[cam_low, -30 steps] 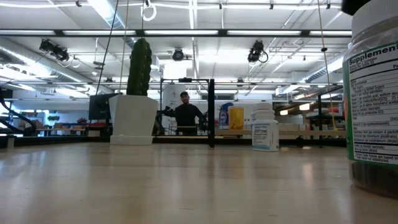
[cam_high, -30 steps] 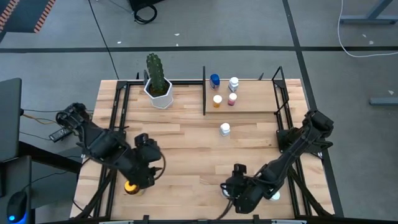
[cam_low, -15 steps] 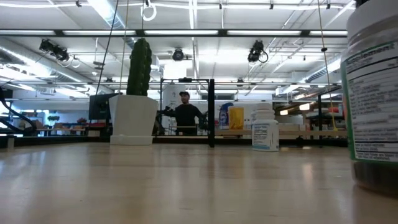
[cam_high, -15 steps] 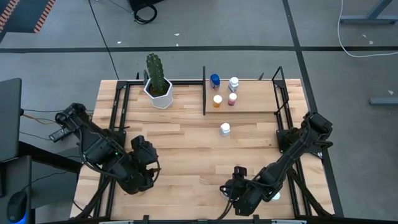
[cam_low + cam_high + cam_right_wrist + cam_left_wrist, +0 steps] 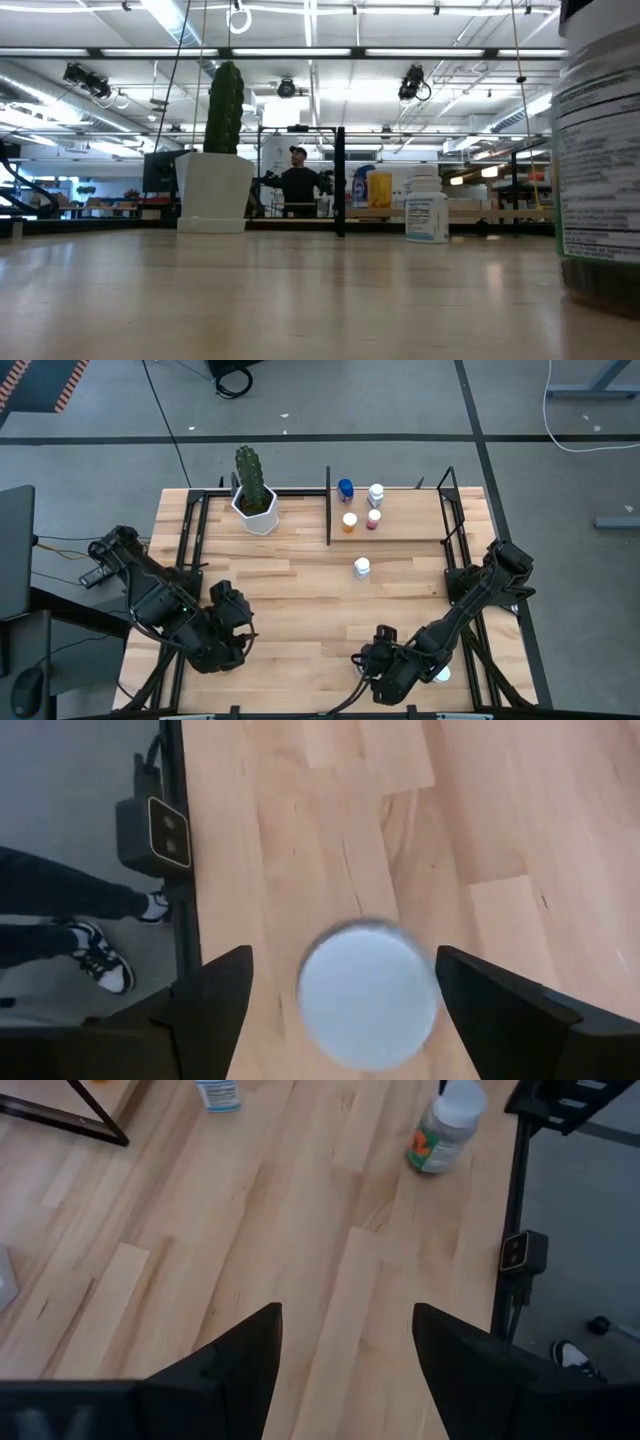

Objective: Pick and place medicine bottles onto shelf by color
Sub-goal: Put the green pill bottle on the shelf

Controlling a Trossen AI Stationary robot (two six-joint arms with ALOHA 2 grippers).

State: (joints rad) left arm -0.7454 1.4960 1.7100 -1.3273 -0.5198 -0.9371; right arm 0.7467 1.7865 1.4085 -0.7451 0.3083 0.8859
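The shelf (image 5: pixel 400 532) at the far right holds several medicine bottles: blue (image 5: pixel 345 488), white (image 5: pixel 376 493), orange (image 5: pixel 349 522) and pink (image 5: pixel 373 519). A white bottle (image 5: pixel 361 567) stands on the table in front of it. My right gripper (image 5: pixel 345 952) is open near the table's near edge, with a bottle's round white cap (image 5: pixel 368 992) between its fingers. In the low view a green-labelled bottle (image 5: pixel 600 170) stands close by on its base. My left gripper (image 5: pixel 348 1310) is open over bare wood at the near left (image 5: pixel 228 645). My right gripper comes at the cap slanting down from above. One finger (image 5: pixel 480 1005) stands right at the edge of the cap (image 5: pixel 415 1010); the other finger (image 5: pixel 215 995) is apart from it. Whether either finger touches the cap, I cannot tell.
A cactus in a white pot (image 5: pixel 255 510) stands left of the shelf's black post (image 5: pixel 329 510). Another white cap (image 5: pixel 440 675) shows beside my right arm. A small camera box (image 5: pixel 160 830) sits on the near rail; a person's shoes (image 5: pixel 100 960) show beyond it.
My left arm has swung a little toward the table's near left. It now covers an orange bottle that showed beside its gripper a second ago. In the low view the near bottle's label has shifted and reads differently, while its base has stayed on the table.
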